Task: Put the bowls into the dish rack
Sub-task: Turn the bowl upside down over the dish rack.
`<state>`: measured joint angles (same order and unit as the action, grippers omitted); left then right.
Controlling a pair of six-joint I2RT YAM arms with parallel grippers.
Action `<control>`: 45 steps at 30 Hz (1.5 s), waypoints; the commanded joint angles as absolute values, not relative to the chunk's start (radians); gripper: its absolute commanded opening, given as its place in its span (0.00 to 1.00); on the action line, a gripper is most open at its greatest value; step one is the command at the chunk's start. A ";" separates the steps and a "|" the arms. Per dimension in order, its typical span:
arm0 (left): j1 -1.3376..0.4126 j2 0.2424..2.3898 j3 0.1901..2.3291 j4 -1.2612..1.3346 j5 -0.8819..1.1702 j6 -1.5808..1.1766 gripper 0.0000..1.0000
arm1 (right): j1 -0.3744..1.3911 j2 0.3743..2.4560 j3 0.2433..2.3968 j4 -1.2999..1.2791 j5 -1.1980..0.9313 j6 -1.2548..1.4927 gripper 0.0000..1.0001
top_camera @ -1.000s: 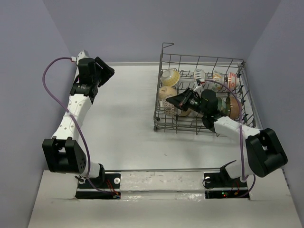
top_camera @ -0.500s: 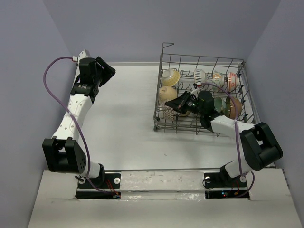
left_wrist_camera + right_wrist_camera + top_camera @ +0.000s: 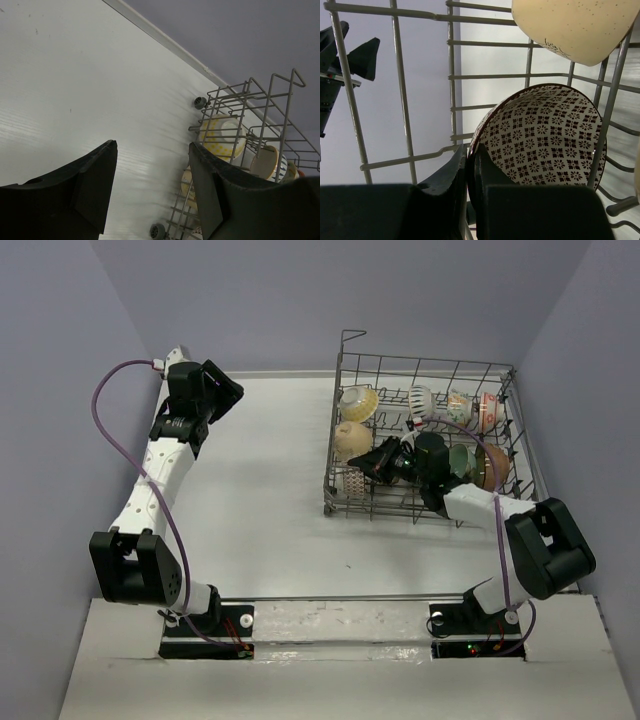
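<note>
Bowls [image 3: 352,435] stand inside the dish rack [image 3: 400,508]. The right gripper [image 3: 467,155] is clamped on the patterned bowl [image 3: 545,135] by its rim, seating it in the near-left corner. The next move is probably to release and lift clear. The left gripper [image 3: 152,147] hangs with jaws apart over the table [image 3: 260,490].

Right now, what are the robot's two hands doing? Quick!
Left hand: open, holding nothing.
Right hand: closed on the rim of the patterned bowl in the dish rack.

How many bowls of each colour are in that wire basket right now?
Yellow-checked bowl: 1
Cream bowl: 2
Dark-red patterned bowl: 1
White striped bowl: 1
Floral bowl: 1
Red-orange bowl: 1
Teal bowl: 1
Brown bowl: 1
Total: 9
</note>
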<state>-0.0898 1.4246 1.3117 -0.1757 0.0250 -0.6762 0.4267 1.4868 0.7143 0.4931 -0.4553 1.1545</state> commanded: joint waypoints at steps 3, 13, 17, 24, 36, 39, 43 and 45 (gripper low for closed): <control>-0.094 1.411 1.364 -0.156 0.023 -0.658 0.68 | 0.422 1.442 0.747 0.391 -0.367 1.062 0.06; -0.095 1.413 1.367 -0.158 0.023 -0.657 0.68 | 0.422 1.410 0.772 0.258 -0.272 0.982 0.13; -0.095 1.411 1.367 -0.156 0.026 -0.657 0.68 | 0.422 1.407 0.781 0.219 -0.247 0.956 0.14; -0.095 1.408 1.364 -0.156 0.028 -0.653 0.68 | 0.422 1.391 0.778 0.160 -0.193 0.911 0.17; -0.095 1.407 1.359 -0.152 0.034 -0.653 0.68 | 0.422 1.377 0.767 0.094 -0.149 0.856 0.26; -0.095 1.407 1.356 -0.150 0.037 -0.653 0.68 | 0.422 1.382 0.767 0.080 -0.143 0.844 0.27; -0.095 1.407 1.358 -0.150 0.037 -0.652 0.68 | 0.422 1.388 0.770 0.058 -0.127 0.822 0.27; -0.095 1.407 1.356 -0.149 0.037 -0.652 0.68 | 0.422 1.393 0.773 0.048 -0.120 0.813 0.28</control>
